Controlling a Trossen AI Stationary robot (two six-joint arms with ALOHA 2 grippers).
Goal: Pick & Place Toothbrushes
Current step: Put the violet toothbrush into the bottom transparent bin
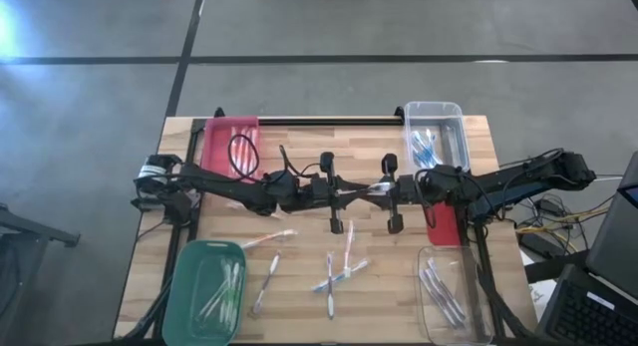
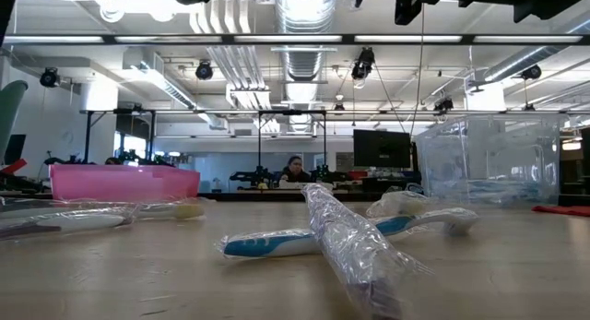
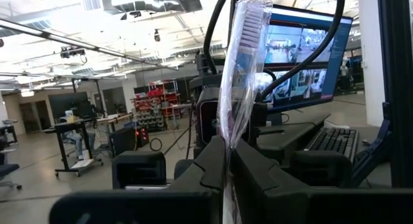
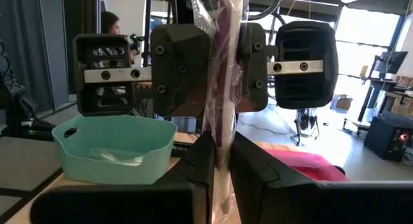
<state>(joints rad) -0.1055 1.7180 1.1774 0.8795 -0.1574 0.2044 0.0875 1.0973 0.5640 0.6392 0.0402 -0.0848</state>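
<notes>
Gripping one wrapped toothbrush [image 3: 240,75] jointly, left end effector [image 3: 227,161] and right end effector [image 4: 221,153] are both clamping it mid-air: handover step. Next: left must release.

The wrapped toothbrush [image 3: 242,69] pinched between both hands runs off the top edge of each wrist view, its lower end showing below the fingertips [image 4: 206,162], while the green bin [image 1: 204,291] is cut by the high view's bottom edge.
</notes>
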